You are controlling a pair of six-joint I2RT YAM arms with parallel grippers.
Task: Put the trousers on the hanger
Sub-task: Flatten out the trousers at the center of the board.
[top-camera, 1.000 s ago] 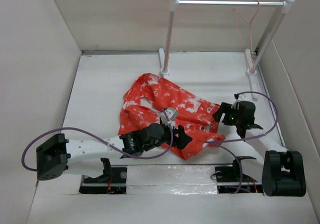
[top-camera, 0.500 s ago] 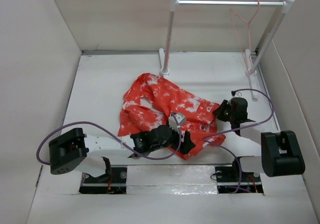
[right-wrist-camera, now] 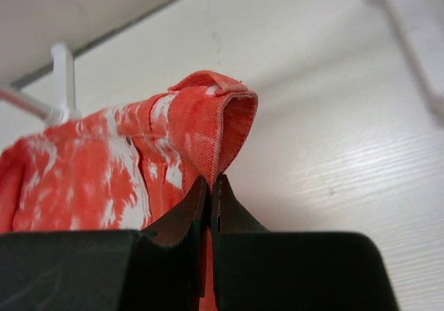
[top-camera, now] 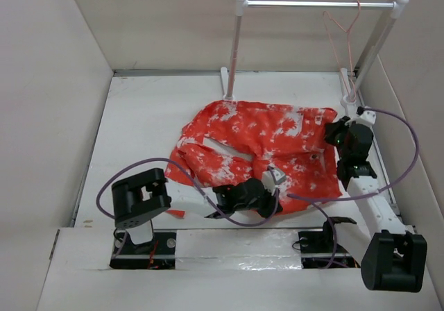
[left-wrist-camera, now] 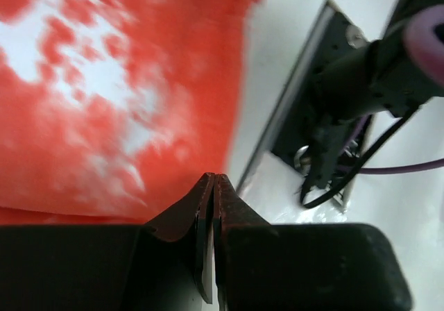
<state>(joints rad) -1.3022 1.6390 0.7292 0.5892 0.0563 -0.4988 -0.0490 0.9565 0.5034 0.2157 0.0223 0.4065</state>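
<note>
Because the trousers (top-camera: 263, 141) need to be opened out before they can go over a thin wire, they lie spread across the middle of the table (top-camera: 139, 116), gripped at one corner. The right gripper (top-camera: 337, 132) sits at the cloth's three o'clock corner. In its wrist view the right gripper (right-wrist-camera: 211, 186) has its fingers squeezed together on a folded corner of the waistband, belt loop uppermost, with the trousers (right-wrist-camera: 139, 158) trailing off towards nine o'clock. The left gripper (top-camera: 272, 188) is at the cloth's six o'clock edge. Its own camera shows the left gripper (left-wrist-camera: 211, 186) with fingers pressed tight, right where the blurred edge of the trousers (left-wrist-camera: 104, 82) meets the tips. It looks shut on nothing, with the cloth beyond the fingers.

The hanger (top-camera: 345, 30) hangs by its hook from the white rail (top-camera: 312, 4) at about one o'clock, well apart from the cloth and untouched. Only one point of the waist is held, by the right gripper. By my reckoning the task is at an early stage: only the right grip made, nothing threaded yet.
</note>
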